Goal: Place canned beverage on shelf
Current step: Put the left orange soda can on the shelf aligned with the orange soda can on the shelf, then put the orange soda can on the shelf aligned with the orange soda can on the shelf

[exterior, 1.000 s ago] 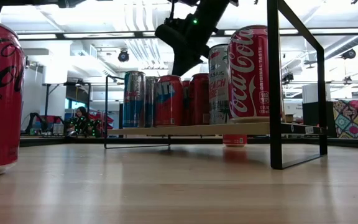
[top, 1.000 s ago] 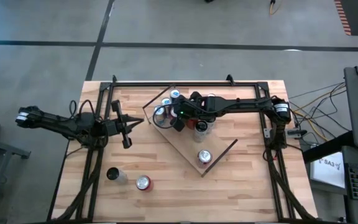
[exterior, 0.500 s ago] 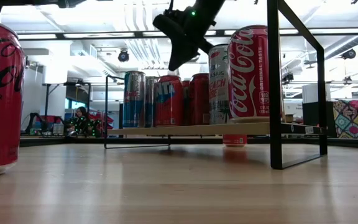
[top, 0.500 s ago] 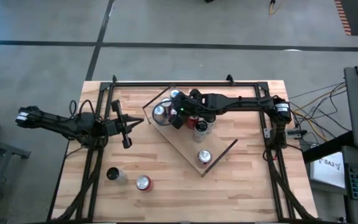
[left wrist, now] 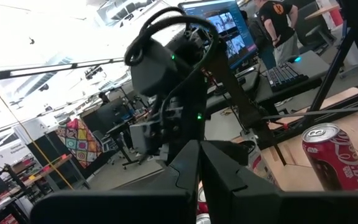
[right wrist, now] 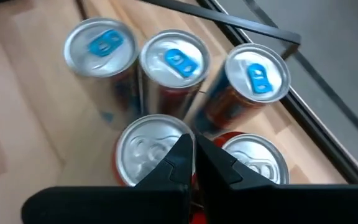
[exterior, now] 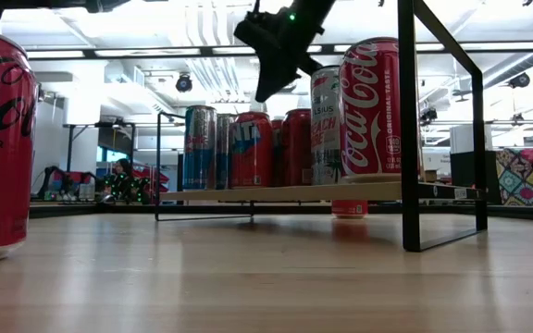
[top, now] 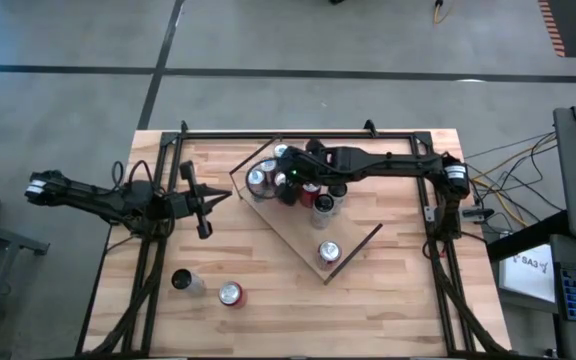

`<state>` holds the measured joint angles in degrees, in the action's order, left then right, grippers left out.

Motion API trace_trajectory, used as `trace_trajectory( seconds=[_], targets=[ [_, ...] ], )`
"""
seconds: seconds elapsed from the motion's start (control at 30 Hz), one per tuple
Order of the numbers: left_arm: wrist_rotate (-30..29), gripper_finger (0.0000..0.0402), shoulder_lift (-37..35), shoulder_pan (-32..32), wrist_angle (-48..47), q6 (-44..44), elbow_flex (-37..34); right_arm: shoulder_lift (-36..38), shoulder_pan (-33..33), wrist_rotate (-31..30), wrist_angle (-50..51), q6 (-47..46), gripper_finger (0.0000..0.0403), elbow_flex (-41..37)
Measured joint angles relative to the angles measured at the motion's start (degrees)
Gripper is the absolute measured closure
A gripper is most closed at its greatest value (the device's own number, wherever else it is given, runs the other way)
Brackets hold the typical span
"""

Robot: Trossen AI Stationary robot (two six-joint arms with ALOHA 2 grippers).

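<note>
High view, near to far: two loose cans (top: pixel 230 293) on tabletop (top: pixel 388 300); shelf (top: pixel 298 235) at centre, lone can (top: pixel 328 251) near end, can cluster (top: pixel 268 172) far end; right hand (top: pixel 290 192) pinched shut, empty, above cluster; left hand (top: pixel 224 196) shut, empty, beside shelf.

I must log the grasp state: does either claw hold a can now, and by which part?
Nothing is held. The right claw is shut and empty above the silver-topped cans on the light-wood shelf; the left claw is shut and empty too.
</note>
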<state>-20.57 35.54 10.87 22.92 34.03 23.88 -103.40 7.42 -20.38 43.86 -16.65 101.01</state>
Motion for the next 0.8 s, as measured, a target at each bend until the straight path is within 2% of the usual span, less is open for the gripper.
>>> trace_trajectory(
  seconds=[0.27,0.37,0.43,0.57,0.8],
  targets=[
    [0.2,0.0402,1.0,0.1,0.7,-0.9,0.0,3.1,-5.4,0.7,-0.1,8.3,0.0394,-0.1],
    [1.5,0.0402,1.6,0.4,-1.2,-3.2,1.6,4.3,-7.1,7.7,0.0,12.0,0.0394,-0.7],
    [4.4,0.0402,2.6,0.6,-3.5,-5.1,3.6,4.6,-8.3,10.5,-0.5,13.5,0.0394,-1.1],
    [9.1,0.0402,6.8,1.0,-5.9,-10.2,8.5,5.4,-11.0,11.6,-0.7,16.7,0.0394,-2.2],
    [9.6,0.0402,17.2,1.7,-8.1,-17.3,15.6,11.9,-13.0,11.8,-1.4,17.2,0.0394,-9.3]
  ],
)
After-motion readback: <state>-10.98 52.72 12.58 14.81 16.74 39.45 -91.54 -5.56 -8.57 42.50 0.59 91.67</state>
